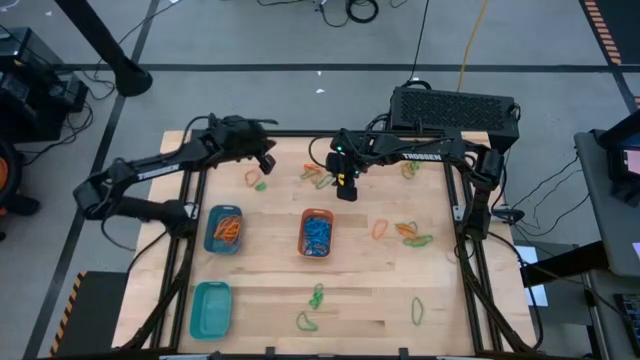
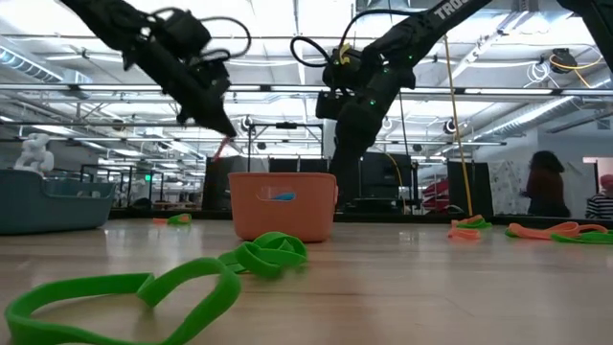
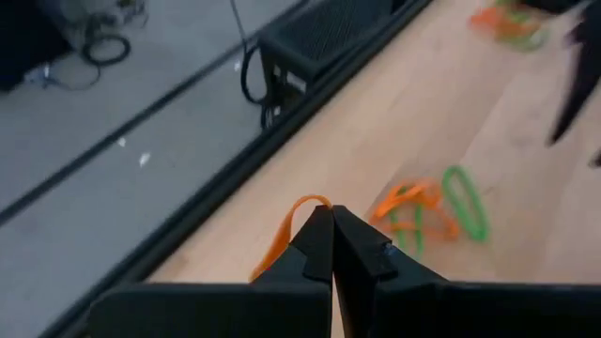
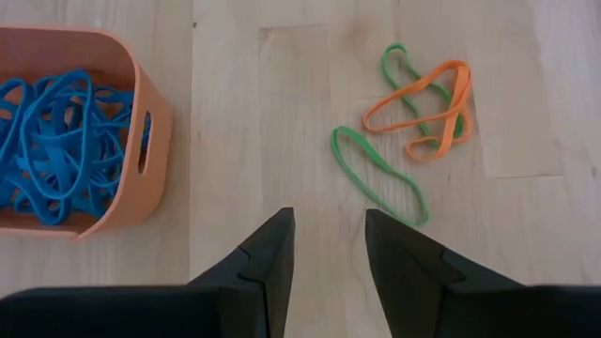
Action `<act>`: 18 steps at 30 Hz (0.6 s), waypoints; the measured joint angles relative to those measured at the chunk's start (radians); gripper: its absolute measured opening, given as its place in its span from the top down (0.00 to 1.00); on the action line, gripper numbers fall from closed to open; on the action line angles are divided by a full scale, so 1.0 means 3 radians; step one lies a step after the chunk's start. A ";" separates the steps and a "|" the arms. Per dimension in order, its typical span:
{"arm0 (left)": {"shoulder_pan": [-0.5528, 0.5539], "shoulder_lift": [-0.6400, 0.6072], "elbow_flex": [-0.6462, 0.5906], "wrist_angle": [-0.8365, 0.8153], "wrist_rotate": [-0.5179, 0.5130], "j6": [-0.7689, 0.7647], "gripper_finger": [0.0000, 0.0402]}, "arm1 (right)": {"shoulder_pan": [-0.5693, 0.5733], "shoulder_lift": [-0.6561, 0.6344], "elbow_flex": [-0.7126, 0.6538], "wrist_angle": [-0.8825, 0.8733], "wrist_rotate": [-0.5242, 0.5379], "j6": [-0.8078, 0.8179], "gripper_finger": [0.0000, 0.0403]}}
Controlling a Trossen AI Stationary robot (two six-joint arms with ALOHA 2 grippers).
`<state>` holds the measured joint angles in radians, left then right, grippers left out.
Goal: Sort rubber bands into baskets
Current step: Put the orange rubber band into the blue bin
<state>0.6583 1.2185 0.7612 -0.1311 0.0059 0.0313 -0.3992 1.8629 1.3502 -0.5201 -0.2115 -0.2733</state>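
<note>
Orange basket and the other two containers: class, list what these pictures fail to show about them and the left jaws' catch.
- Orange basket: right wrist view's edge cuts it off, so its blue bands cannot be counted.
- Teal basket: high view is too small to show how many orange bands it holds.
- Orange band in the left gripper: its shut jaws hide the lower part in the left wrist view.
</note>
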 joint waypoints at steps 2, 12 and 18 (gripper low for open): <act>-0.0039 -0.0159 0.0000 -0.0091 0.0002 -0.0024 1.00 | 0.0000 0.0000 0.0000 -0.0012 0.0000 0.0000 0.69; -0.0379 -0.0844 0.0000 -0.1145 0.0015 -0.0545 1.00 | 0.0027 0.0000 0.0000 -0.0020 0.0000 0.0000 0.69; -0.0746 -0.1047 0.0000 -0.1927 0.0083 -0.1039 1.00 | 0.0050 0.0000 0.0000 0.0029 0.0000 0.0000 0.69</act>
<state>0.4345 0.9043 0.7612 -0.7092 0.0309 -0.2804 -0.3843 1.8629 1.3502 -0.5115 -0.2115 -0.2733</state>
